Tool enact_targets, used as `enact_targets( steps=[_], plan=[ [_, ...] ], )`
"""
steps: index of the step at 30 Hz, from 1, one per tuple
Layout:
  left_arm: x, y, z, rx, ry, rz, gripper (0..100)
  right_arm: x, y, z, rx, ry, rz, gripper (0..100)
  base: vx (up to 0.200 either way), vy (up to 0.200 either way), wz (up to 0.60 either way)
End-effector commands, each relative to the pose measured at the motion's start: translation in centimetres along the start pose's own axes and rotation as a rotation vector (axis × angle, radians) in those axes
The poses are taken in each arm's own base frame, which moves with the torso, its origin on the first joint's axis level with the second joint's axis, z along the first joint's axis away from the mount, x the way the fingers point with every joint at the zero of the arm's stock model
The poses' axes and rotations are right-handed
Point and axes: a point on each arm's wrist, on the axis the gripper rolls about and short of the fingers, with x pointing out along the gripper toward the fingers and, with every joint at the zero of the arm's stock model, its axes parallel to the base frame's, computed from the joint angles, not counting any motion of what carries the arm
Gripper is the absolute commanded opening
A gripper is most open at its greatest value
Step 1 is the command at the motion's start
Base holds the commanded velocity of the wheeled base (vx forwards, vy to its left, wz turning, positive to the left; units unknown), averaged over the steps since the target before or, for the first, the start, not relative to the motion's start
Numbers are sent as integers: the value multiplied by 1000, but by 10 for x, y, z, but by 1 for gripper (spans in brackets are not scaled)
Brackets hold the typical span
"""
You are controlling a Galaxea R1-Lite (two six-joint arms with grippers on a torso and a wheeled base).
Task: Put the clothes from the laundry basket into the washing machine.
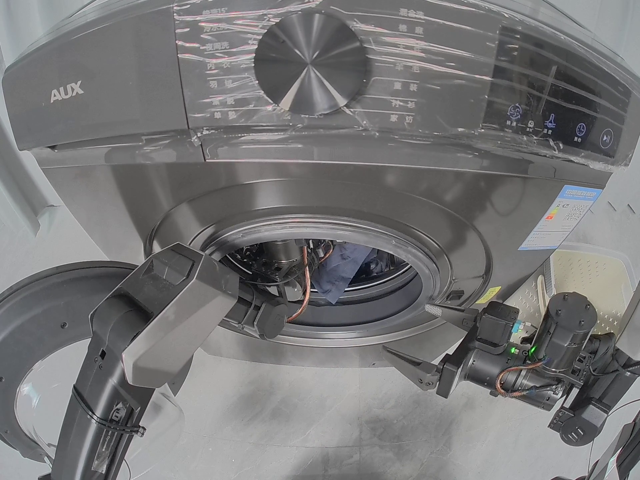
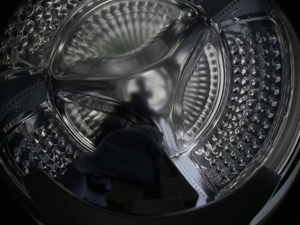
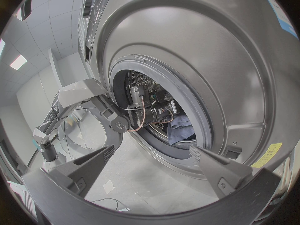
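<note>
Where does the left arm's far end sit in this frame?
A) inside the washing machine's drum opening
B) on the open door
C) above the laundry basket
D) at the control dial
A: the left arm extends through the opening into the drum, and its wrist lies beside the blue garment.
</note>
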Motion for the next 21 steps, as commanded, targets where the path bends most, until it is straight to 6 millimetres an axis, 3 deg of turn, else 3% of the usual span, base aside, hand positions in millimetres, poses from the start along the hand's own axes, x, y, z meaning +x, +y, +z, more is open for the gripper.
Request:
enact_targets(
  steps=[1, 5, 6, 12, 21],
  plan=[
    [3, 3, 1, -2, -14, 8, 0, 1, 0, -1, 0, 4, 2, 100, 0, 0, 0],
    [3, 5, 0, 1, -10, 10, 0, 1, 0, -2, 1, 7, 1, 100, 0, 0, 0],
    [3, 5, 0, 1, -9, 9, 100, 1, 0, -2, 1, 7, 1, 100, 0, 0, 0],
    [-7, 0, -6, 6, 43, -1, 100, 0, 0, -2, 1, 10, 4, 100, 0, 0, 0],
    [-31, -22, -21, 41, 118, -61, 100, -1, 1, -3, 2, 16, 4, 100, 0, 0, 0]
  ],
)
